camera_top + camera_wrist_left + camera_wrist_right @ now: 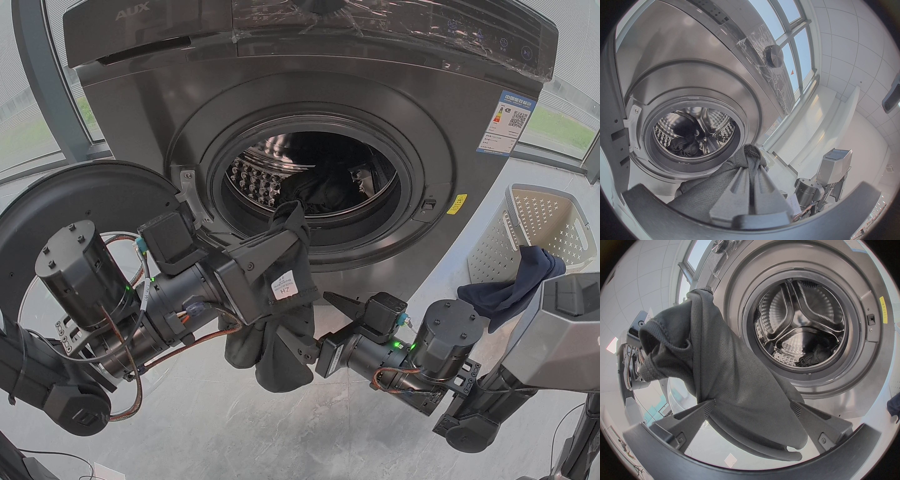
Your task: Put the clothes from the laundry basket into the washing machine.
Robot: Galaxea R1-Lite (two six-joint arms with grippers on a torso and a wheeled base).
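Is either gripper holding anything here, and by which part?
The left gripper is shut on a dark garment, pinching a bunched fold at its upper end; the rest hangs below. The right gripper is open.

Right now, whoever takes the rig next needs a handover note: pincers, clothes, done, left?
Left pincer: shut on a dark grey garment, held before the open washing machine.
Right pincer: open, straddling that garment's hanging part.
Done: dark clothes already lie in the drum.
Left: get this garment in; a navy garment hangs over the laundry basket rim.
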